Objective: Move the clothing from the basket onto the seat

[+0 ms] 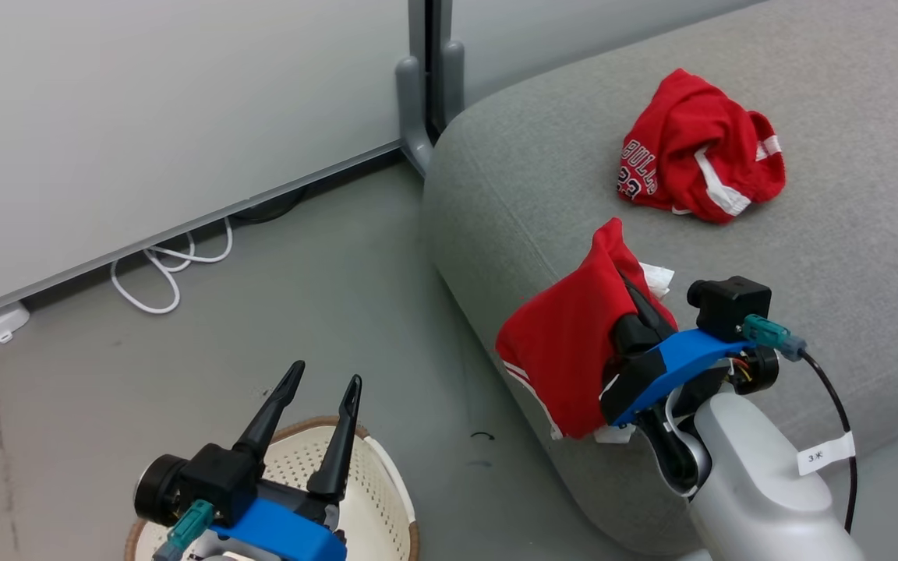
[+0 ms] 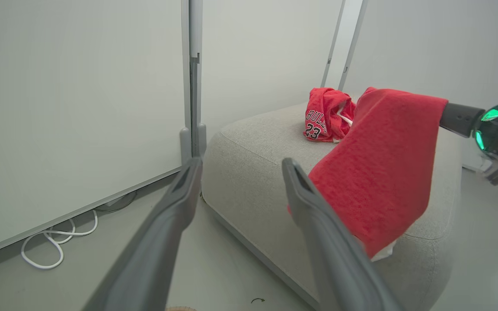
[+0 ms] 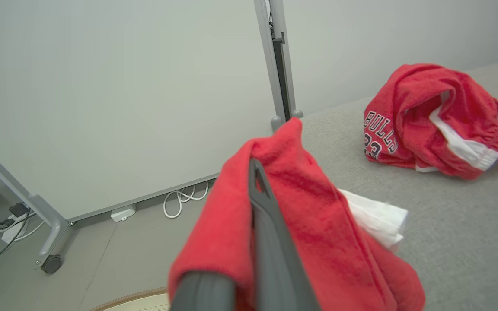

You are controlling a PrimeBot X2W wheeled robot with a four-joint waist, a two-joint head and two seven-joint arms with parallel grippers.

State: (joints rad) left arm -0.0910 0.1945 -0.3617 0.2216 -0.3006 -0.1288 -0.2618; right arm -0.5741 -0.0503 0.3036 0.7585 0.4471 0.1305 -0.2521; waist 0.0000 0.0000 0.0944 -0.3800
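Grey floor (image 1: 301, 312) and a pale wall (image 1: 145, 117) back the head view, where one jersey (image 1: 698, 148) is laid on the seat (image 1: 846, 273). A second garment (image 1: 566, 343) is pinched by the right end effector (image 1: 634, 300) over the seat's near edge; the left end effector (image 1: 326, 375) is held spread above the basket (image 1: 387, 475). From the left wrist, the garment is seen hanging before the cushion. From the right wrist, fingers (image 3: 270, 224) are seen pressed together on it. Carrying is judged nearly done; release further onto the seat is called for.

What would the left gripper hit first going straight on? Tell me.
Most likely the seat, at its rounded end, straight ahead of the left gripper; the held red garment hangs right of that line. Depth is unclear.
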